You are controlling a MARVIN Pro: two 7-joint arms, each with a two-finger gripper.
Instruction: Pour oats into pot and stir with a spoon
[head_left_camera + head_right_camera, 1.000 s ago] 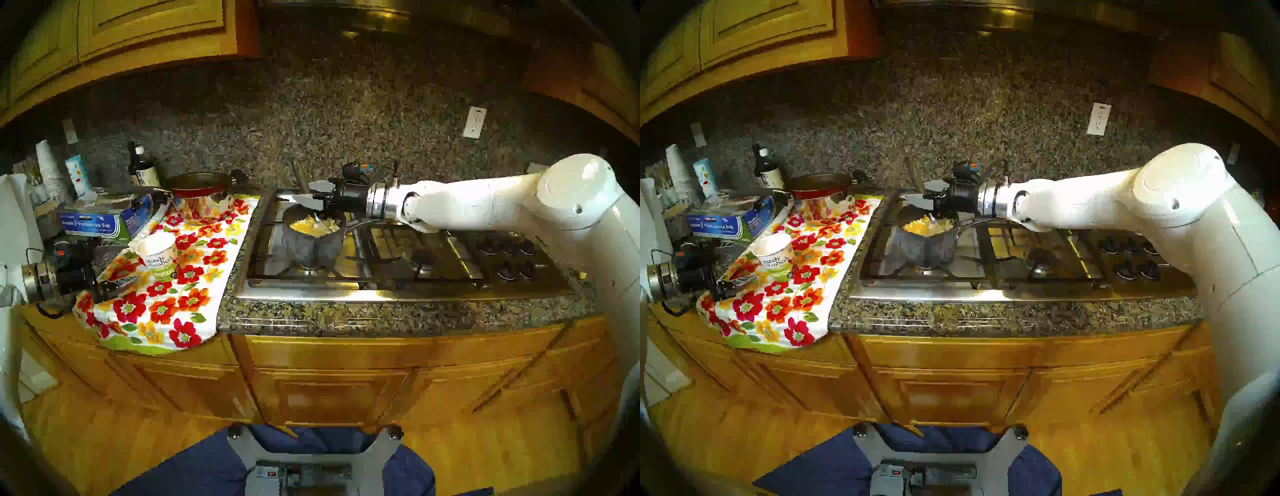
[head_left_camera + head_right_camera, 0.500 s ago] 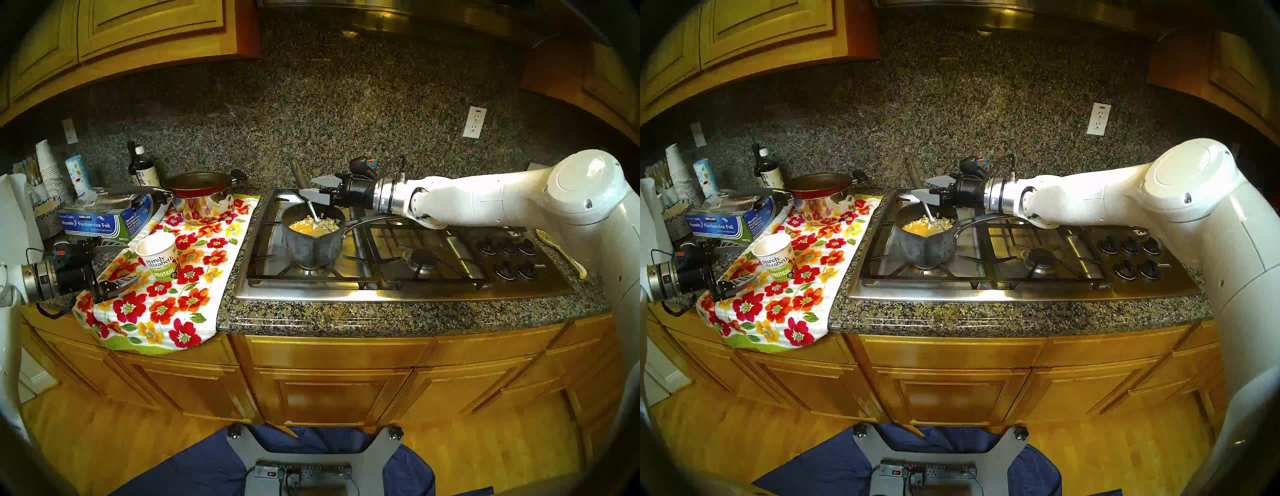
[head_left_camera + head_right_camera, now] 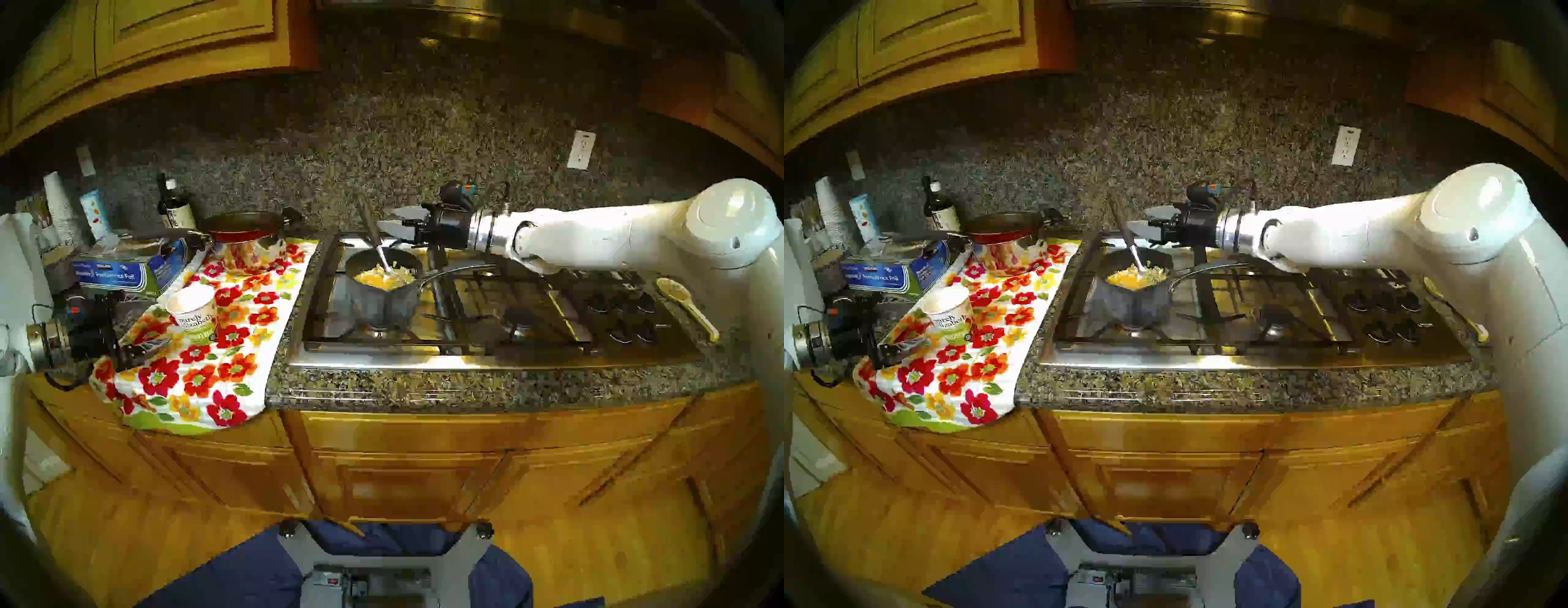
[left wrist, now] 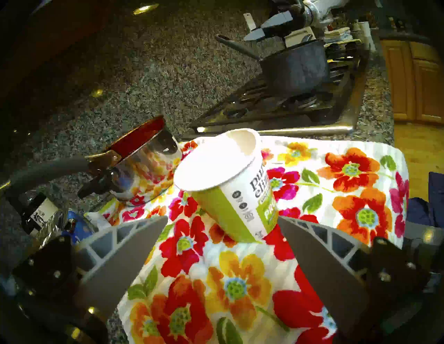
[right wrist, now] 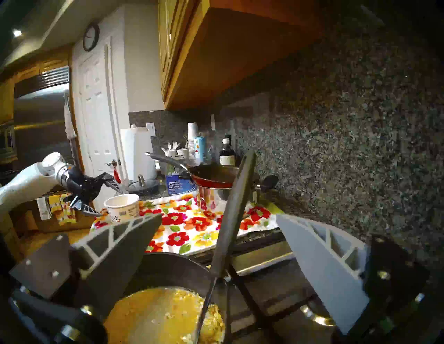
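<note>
The dark grey pot (image 3: 384,297) sits on the front left burner and holds wet yellow-tan oats (image 3: 386,276), which also show in the right wrist view (image 5: 163,312). The spoon (image 3: 373,235) leans in the pot with its dark handle (image 5: 235,204) pointing up and back. My right gripper (image 3: 388,223) is open just right of the handle. Its fingers (image 5: 134,240) stand wide on either side of the handle without touching it. The white "purely elizabeth" cup (image 3: 193,312) stands on the floral towel (image 3: 199,382). My left gripper (image 4: 221,218) is open, just short of the cup (image 4: 230,182).
A red pan on a shiny steel pot (image 3: 244,237), a foil box (image 3: 123,271), a dark bottle (image 3: 174,208) and stacked white cups (image 3: 59,204) crowd the back left. A yellow ceramic spoon (image 3: 687,305) lies right of the stove knobs (image 3: 623,318).
My right gripper has drawn back to the right and risen a little from over the pot. The spoon stays leaning in the oats. The left arm and the cup have not moved.
</note>
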